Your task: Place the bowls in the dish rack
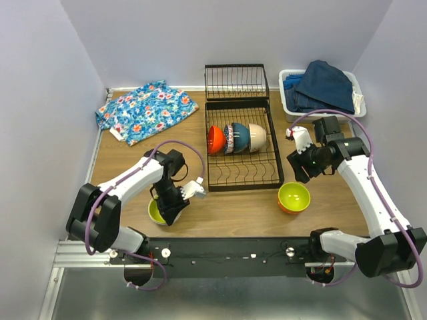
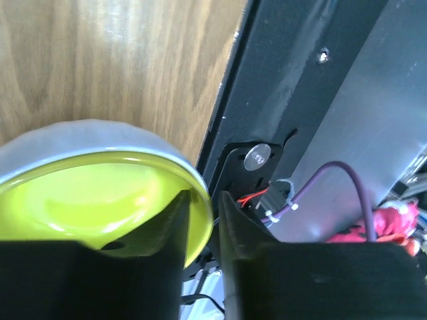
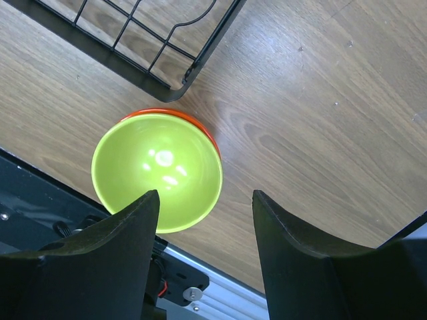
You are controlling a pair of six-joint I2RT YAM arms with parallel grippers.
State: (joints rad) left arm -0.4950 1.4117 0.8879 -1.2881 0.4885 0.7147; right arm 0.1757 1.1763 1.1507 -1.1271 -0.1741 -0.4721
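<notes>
In the black wire dish rack (image 1: 243,175) at the table's middle, a red-orange bowl (image 1: 215,139), a blue-white patterned bowl (image 1: 229,139), a dark blue bowl (image 1: 241,137) and a beige bowl (image 1: 258,137) are standing on edge in a row. At near left, the left gripper (image 2: 203,200) is straddling the rim of a yellow-green bowl (image 2: 87,193), one finger inside and one outside. It is unclear whether it is pinching the rim. The right gripper (image 3: 205,197) is hanging open above an orange bowl with lime inside (image 3: 157,170), which sits off the rack's near right corner.

Bright, even light from above leaves soft shadows on the wooden table (image 1: 233,207). Glare shines inside the lime-lined orange bowl (image 3: 157,172); the left wrist view is blurred.
</notes>
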